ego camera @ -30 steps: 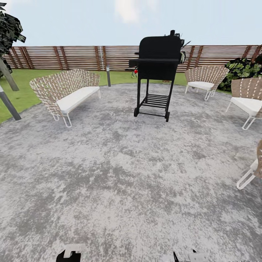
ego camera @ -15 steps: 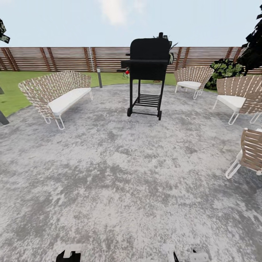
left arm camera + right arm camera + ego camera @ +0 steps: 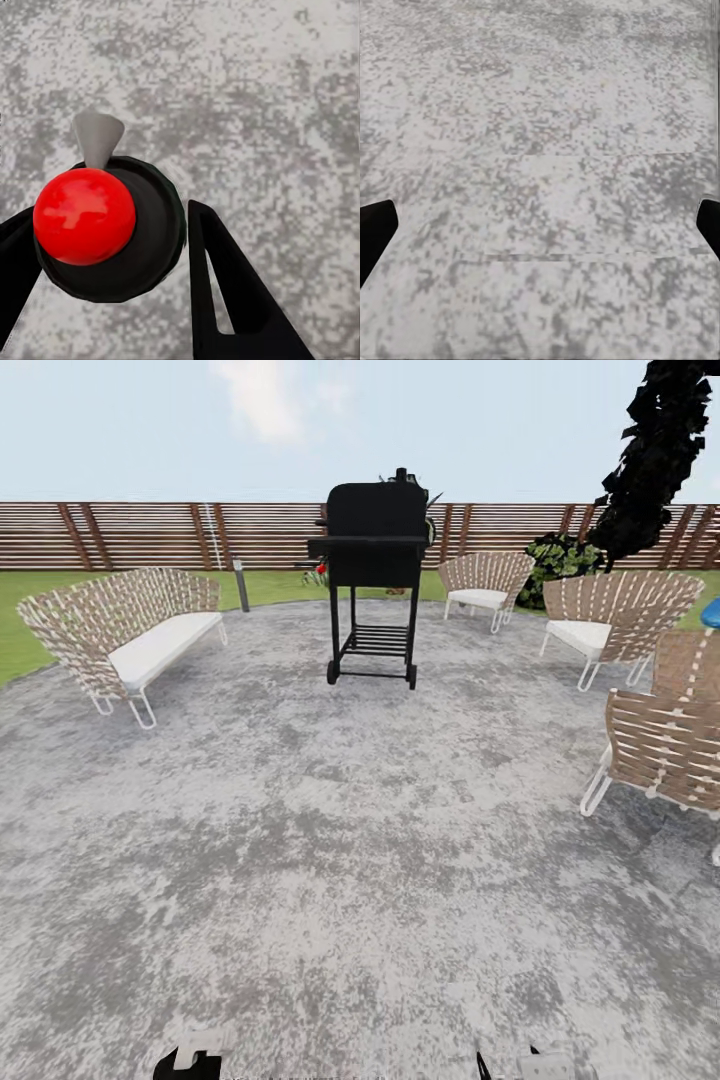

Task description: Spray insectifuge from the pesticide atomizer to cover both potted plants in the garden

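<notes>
Rightward swings the robot's gaze past the grill [image 3: 372,550], seemingly hunting the potted plants, its left hand [image 3: 105,217] closed round what looks like the pesticide atomizer [image 3: 146,251], right hand [image 3: 540,225] spread wide, empty

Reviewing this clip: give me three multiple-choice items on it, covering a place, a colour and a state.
1. The black grill stands:
A on the lawn
B on the grey patio
C against the fence
2. The sofa's cushion is:
A white
B red
C green
3. The right gripper is:
A shut on a bottle
B shut, empty
C open, empty

B: the grill's wheels rest on the patio.
A: the cushion is white.
C: the right gripper's fingers stand wide apart over bare paving.
</notes>
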